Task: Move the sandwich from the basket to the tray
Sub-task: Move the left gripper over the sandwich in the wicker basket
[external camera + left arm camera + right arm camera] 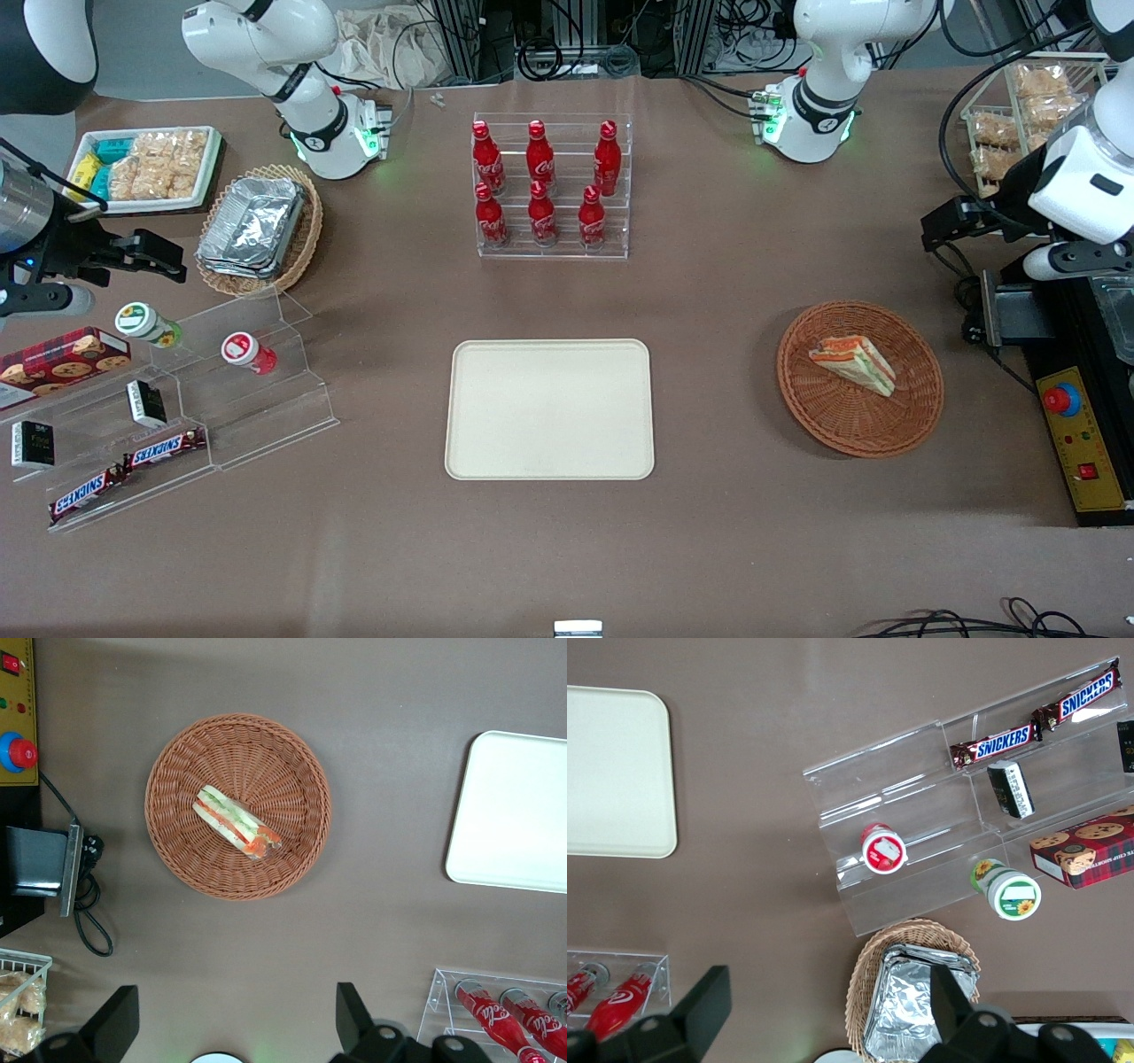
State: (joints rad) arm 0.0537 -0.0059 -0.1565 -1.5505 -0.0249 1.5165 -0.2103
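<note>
The sandwich (853, 361), a wrapped wedge with orange-red and green filling, lies in the round reddish-brown wicker basket (912, 416). Both also show in the left wrist view, the sandwich (236, 821) in the basket (177, 788). The cream-beige tray (549, 409) lies flat and bare beside the basket, toward the parked arm's end; its edge shows in the left wrist view (514, 811). My left gripper (946, 229) hangs high above the table, farther from the front camera than the basket. In the wrist view the gripper (232, 1023) is open and holds nothing, with its fingers (350, 1019) wide apart.
A clear rack of red cola bottles (551, 186) stands farther from the front camera than the tray. A control box with a red button (1076, 434) and a black block (1010, 310) lie beside the basket. A pale oval basket of foil containers (257, 226) and a clear snack stand (177, 416) lie toward the parked arm's end.
</note>
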